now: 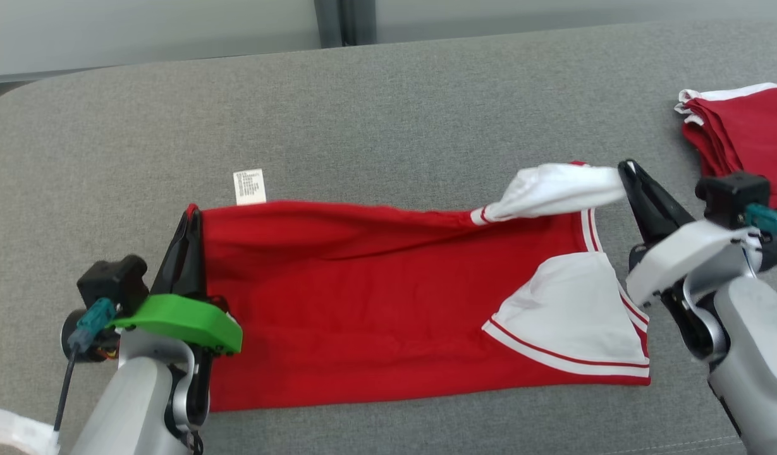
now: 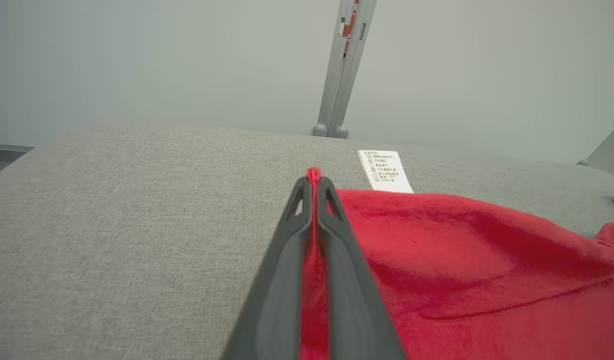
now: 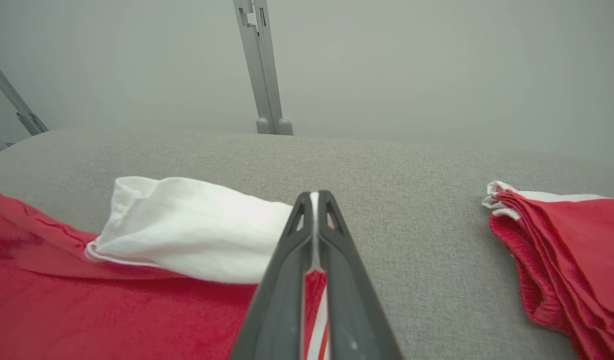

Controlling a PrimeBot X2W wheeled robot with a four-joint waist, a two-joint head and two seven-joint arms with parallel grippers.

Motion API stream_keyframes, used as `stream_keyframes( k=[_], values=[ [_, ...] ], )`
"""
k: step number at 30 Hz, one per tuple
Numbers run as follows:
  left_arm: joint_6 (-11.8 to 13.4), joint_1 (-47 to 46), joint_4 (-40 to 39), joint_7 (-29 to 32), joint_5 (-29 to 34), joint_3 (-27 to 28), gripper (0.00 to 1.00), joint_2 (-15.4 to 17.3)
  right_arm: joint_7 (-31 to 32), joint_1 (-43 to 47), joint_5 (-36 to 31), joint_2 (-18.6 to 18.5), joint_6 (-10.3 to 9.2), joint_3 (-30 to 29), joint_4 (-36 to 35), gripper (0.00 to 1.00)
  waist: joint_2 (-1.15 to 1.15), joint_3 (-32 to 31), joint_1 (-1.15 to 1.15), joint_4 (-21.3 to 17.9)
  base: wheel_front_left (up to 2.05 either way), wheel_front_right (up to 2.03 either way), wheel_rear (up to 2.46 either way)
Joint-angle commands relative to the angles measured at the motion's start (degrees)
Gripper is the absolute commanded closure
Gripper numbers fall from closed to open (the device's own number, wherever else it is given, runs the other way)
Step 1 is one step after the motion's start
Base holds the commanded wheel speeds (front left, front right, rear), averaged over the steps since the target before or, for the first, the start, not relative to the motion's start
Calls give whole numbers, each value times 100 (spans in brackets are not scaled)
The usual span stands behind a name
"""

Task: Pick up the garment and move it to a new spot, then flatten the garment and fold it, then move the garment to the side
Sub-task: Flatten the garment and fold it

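Grey padded cloth point(image 1: 388, 114) is the work surface. Across the lower middle of the head view the garment point(image 1: 363, 297), red with white sleeves, lies spread lengthwise, one sleeve laid over its body at lower right. At centre left the left gripper point(image 1: 190, 218) is clamped on the red hem corner. At centre right the right gripper point(image 1: 627, 169) pinches the end of a bunched sleeve. Relocating and flattening look done, folding seems underway, and the move aside is not yet done. Farther up lie a care label point(image 1: 250, 187) and, at upper right, folded red garments point(image 1: 748, 126).

Grey surface point(image 1: 388, 114) lies open beyond the garment point(image 1: 363, 303); a folded pile point(image 1: 748, 126) blocks far right.
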Motion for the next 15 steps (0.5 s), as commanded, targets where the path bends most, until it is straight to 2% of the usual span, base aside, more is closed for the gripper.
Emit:
stream_keyframes(
  k=[1,9,15],
  values=[
    [96,250,-174,-26,-53,56,100,78,43,348,-55,38,-9,-189,-288,100,0,-69,0,-55,0,0,0],
    [337,1054,-692,45,-255,177,100,118,586,1776,-486,509,-8,-895,-1682,100,0,-53,0,-91,0,0,0],
    [385,1284,-548,-6,-312,195,100,58,787,2114,-706,752,-8,-1089,-1961,100,0,-7,0,-120,0,0,0]
  ],
)
